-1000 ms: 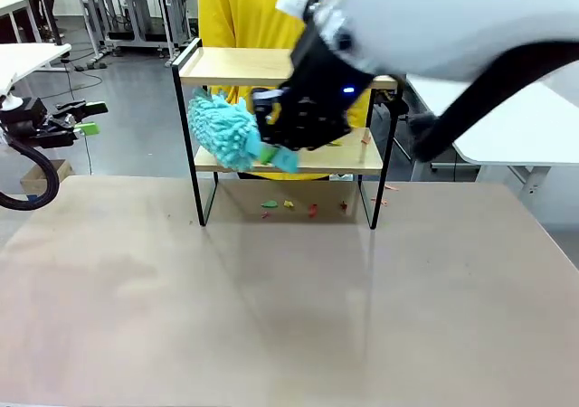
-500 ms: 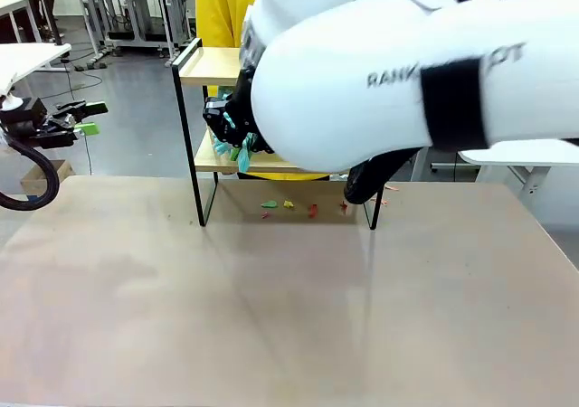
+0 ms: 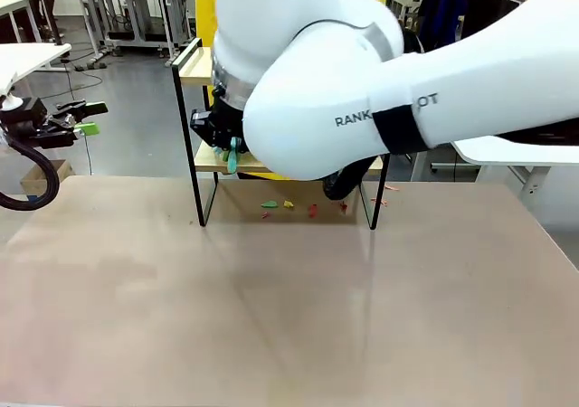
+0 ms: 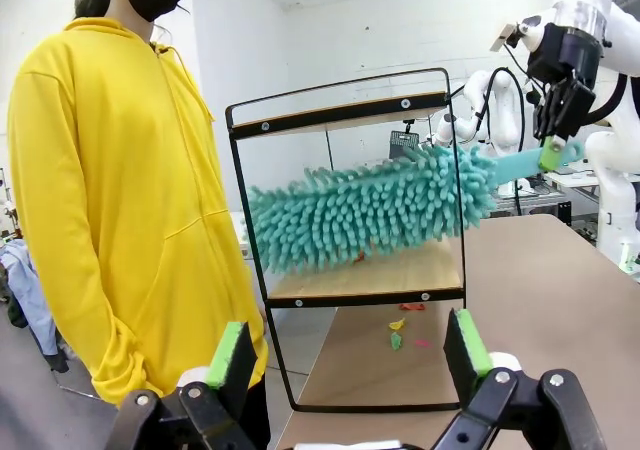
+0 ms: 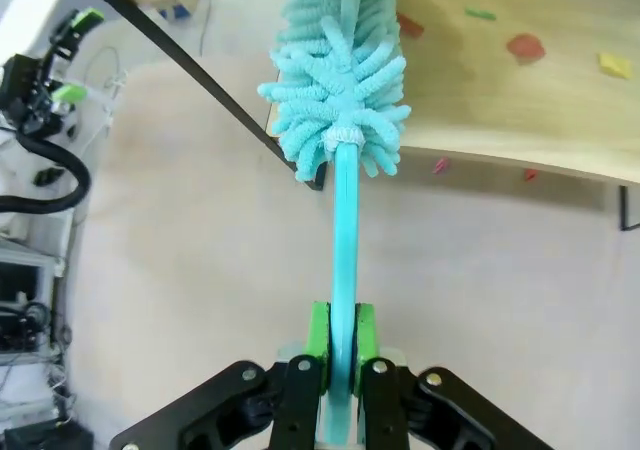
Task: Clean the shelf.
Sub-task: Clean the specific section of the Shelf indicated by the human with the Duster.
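The shelf [image 4: 345,112] is a two-tier rack of light wooden boards in a black frame, at the table's far side. My right gripper [image 5: 340,342] is shut on the teal handle of a fluffy teal duster [image 4: 370,205]. The duster head [image 5: 340,65] lies between the two boards, over the lower board [image 5: 500,110]. Small red, yellow and green scraps [image 5: 525,45] lie on that board. In the front view my right arm hides most of the shelf [image 3: 192,81]. My left gripper [image 4: 348,350] stands open and apart at the table's left, with nothing between its fingers.
A person in a yellow hoodie [image 4: 110,170] stands behind the shelf, arms down. Several coloured scraps [image 3: 289,206] lie on the table under the rack. The brown tabletop [image 3: 271,307] in front is bare. My left gripper [image 3: 89,119] hangs past the table's left edge.
My right arm has swung left across the shelf, carrying the duster leftward along the lower tier. The duster head, plain in the front view before, is now behind the arm. The left arm has stayed still.
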`<action>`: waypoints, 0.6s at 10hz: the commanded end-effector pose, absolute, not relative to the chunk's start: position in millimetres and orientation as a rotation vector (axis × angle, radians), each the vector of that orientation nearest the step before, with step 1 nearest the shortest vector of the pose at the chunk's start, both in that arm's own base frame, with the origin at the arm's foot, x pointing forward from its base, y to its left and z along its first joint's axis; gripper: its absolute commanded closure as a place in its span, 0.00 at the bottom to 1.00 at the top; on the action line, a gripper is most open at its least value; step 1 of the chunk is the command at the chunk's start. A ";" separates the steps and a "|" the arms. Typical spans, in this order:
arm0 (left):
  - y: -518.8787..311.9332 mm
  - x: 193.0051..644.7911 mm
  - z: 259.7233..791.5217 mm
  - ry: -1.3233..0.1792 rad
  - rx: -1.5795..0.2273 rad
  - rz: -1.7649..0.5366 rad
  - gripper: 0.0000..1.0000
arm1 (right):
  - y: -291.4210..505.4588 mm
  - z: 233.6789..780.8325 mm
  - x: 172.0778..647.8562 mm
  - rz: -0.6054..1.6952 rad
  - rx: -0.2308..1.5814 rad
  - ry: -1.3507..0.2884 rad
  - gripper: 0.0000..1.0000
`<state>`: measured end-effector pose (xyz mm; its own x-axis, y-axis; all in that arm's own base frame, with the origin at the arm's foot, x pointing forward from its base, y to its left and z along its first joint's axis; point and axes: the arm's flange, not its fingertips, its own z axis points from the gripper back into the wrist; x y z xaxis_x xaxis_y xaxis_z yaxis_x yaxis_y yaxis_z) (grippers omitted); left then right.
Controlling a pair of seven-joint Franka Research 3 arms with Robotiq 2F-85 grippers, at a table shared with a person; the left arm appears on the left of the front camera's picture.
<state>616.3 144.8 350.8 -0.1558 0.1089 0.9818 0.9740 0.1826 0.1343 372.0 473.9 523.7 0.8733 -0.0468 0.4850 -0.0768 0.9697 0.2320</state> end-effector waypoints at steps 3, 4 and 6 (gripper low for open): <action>144.1 614.3 352.7 -1.489 -1.085 -1.127 0.00 | 506.3 510.6 390.0 -0.018 0.196 -0.447 0.87; 144.1 614.3 352.7 -1.489 -1.085 -1.127 0.00 | 505.7 506.6 392.1 -0.014 0.185 -0.419 0.87; 144.1 614.3 352.7 -1.489 -1.085 -1.127 0.00 | 496.2 502.2 386.8 0.015 0.199 -0.436 0.87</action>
